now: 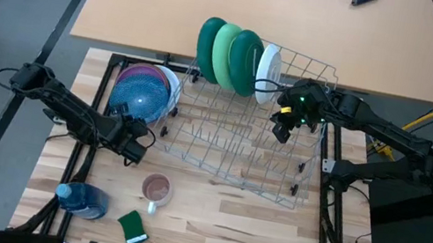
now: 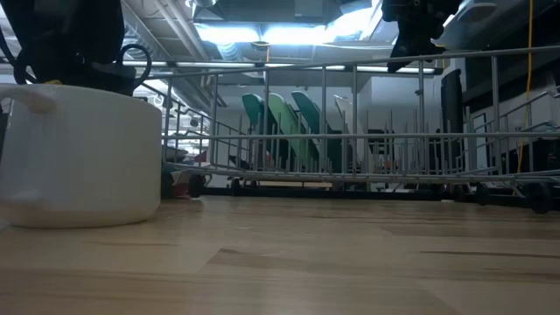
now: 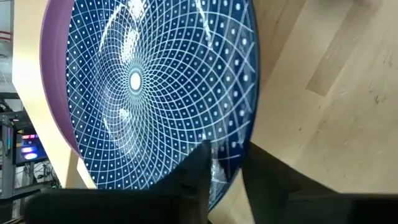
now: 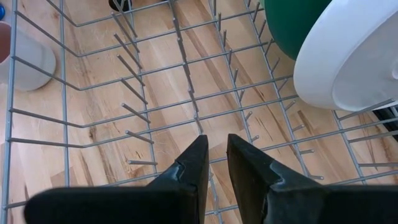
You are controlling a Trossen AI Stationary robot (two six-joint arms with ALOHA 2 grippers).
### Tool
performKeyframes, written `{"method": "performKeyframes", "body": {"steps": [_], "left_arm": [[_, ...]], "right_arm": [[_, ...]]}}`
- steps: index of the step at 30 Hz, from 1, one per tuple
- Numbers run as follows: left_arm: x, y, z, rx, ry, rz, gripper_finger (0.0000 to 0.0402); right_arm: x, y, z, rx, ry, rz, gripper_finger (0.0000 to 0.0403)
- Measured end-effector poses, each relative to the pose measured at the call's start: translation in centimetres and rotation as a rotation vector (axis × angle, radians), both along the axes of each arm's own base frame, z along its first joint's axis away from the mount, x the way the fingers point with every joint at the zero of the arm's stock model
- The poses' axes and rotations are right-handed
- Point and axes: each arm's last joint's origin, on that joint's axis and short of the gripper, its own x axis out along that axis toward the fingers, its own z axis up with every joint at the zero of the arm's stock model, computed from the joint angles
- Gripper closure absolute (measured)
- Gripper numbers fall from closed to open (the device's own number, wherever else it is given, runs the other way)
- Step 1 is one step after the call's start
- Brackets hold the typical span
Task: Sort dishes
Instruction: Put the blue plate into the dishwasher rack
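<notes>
A stack of round plates [image 1: 143, 91] lies flat at the table's left, with a blue patterned plate [image 3: 143, 81] on top and a purple one [image 3: 53, 93] under it. My left gripper [image 1: 138, 139] is at the stack's near edge, closing on the blue plate's rim. Three green plates [image 1: 229, 52] and a white plate [image 1: 268, 70] stand on edge between the tines at the far end of the wire rack [image 1: 230, 146]. My right gripper [image 1: 282, 131] hovers over the rack beside the white plate [image 4: 348, 62], slightly open and empty. My left gripper [image 3: 227, 165] straddles the blue plate's rim at its near edge [image 3: 231, 149], one finger over the plate's top face and the other outside the rim. The fingers come in from the table's near side, slanting down. The plate still lies flat on the stack.
A small mug with brown inside [image 1: 157, 189], a blue bottle standing upright and a green sponge [image 1: 132, 227] sit near the front edge. The rack's near rows of tines [image 4: 186, 93] hold nothing. A second table [image 1: 262, 13] stands beyond.
</notes>
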Motion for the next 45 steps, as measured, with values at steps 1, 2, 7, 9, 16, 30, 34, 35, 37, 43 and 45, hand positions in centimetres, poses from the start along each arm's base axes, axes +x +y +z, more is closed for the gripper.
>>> {"method": "performKeyframes", "body": {"steps": [1,2,7,9,16,30,34,35,37,43,45], "left_arm": [[0.0,0.0,0.0,-0.001,0.001,0.0,0.0348],[0.0,0.0,0.0,0.001,0.002,-0.002,0.0363],[0.0,0.1,0.1,0.022,0.007,-0.011,0.039],[0.0,0.0,0.0,0.015,0.003,-0.007,0.0387],[0.1,0.0,0.2,0.012,0.0,-0.009,0.0396],[1.2,-0.4,3.6,-0.016,0.004,-0.024,0.0401],[1.5,-0.5,4.9,-0.018,0.003,-0.035,0.0401],[1.6,-0.5,5.2,-0.019,0.001,-0.035,0.0401],[1.7,-0.6,5.6,-0.02,0.001,-0.038,0.0401],[1.9,-0.6,6.9,-0.023,-0.008,-0.041,0.0401],[1.9,-0.7,7.4,-0.023,-0.009,-0.041,0.0401]], "right_arm": [[0.0,0.0,0.0,0.0,0.0,0.0,0.0338],[0.0,0.0,0.0,0.0,0.0,0.0,0.0338],[0.0,0.0,0.0,0.0,0.0,0.0,0.0338],[0.0,0.0,0.0,0.0,0.0,0.0,0.0338],[0.0,0.0,0.0,0.0,0.0,0.0,0.0338],[0.0,0.0,0.0,0.0,0.0,0.0,0.0338],[0.0,0.0,0.0,0.0,0.0,0.0,0.0338],[0.0,0.0,0.0,0.0,0.0,0.0,0.0338],[0.0,0.0,0.0,0.0,0.0,0.0,0.0338],[0.0,0.0,0.0,0.0,0.0,0.0,0.0338],[0.0,0.0,0.0,0.0,0.0,0.0,0.0338]]}}
